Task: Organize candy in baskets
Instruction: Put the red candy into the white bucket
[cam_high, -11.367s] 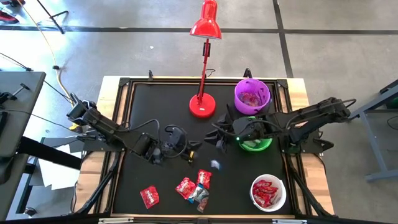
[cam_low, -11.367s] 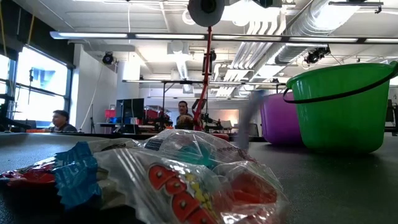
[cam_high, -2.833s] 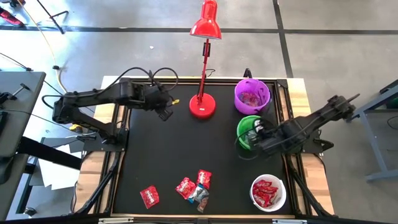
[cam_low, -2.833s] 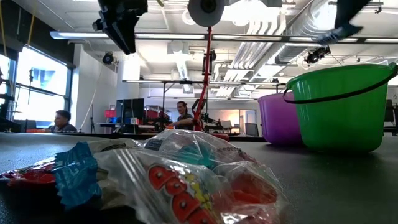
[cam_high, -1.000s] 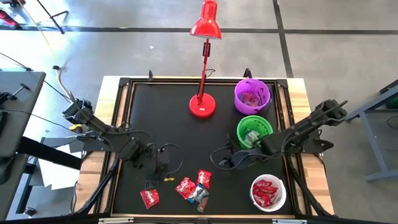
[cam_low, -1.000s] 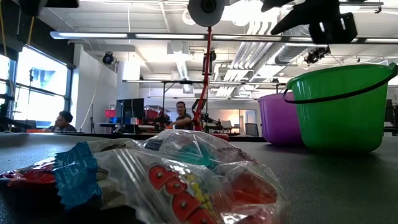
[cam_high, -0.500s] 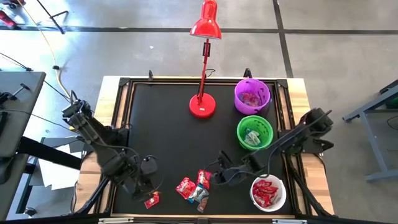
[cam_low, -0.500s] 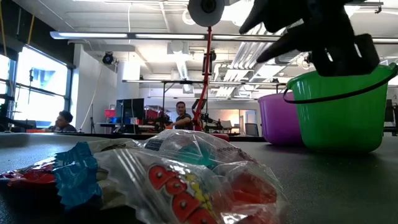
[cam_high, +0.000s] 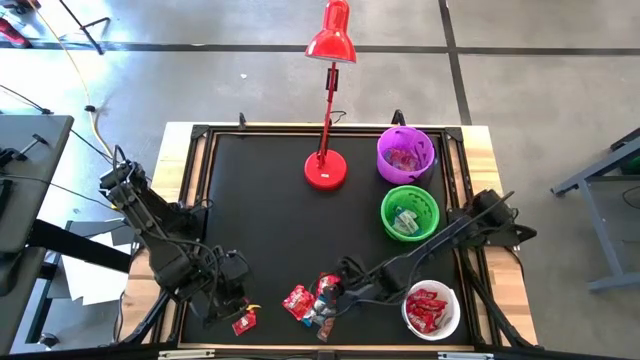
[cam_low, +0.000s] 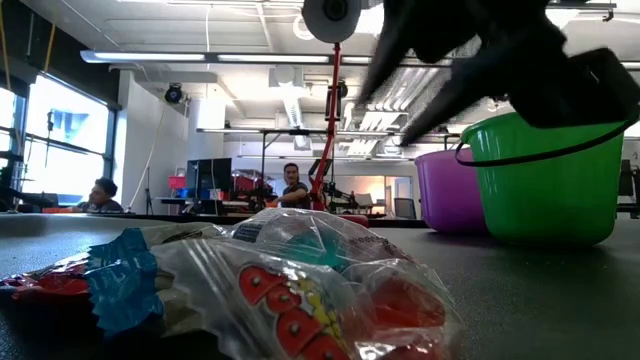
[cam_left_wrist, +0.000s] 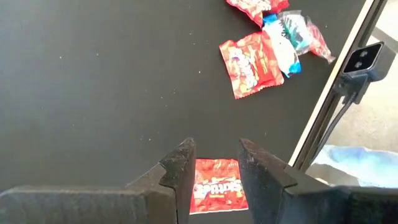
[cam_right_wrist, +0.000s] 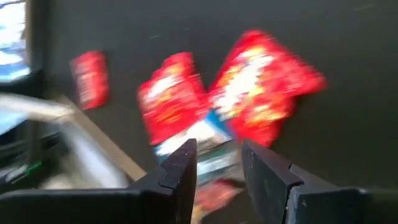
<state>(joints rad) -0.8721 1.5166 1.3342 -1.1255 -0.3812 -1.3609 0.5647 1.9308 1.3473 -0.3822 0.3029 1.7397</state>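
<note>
L gripper (cam_left_wrist: 214, 163) apart over red pack (cam_left_wrist: 217, 185), frame bottom | R gripper (cam_right_wrist: 219, 163) apart over pile (cam_right_wrist: 214, 109) | tip: centre, drop straight, pinch one.

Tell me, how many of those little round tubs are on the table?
3. The purple tub stands at the far right, beside the red lamp's base. The green tub is just in front of the purple one. The white tub sits at the near right corner.

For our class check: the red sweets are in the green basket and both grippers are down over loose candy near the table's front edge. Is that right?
Not quite. The high view shows the red sweets in the white basket, not the green basket. The rest holds: left gripper and right gripper are over loose candy.
</note>
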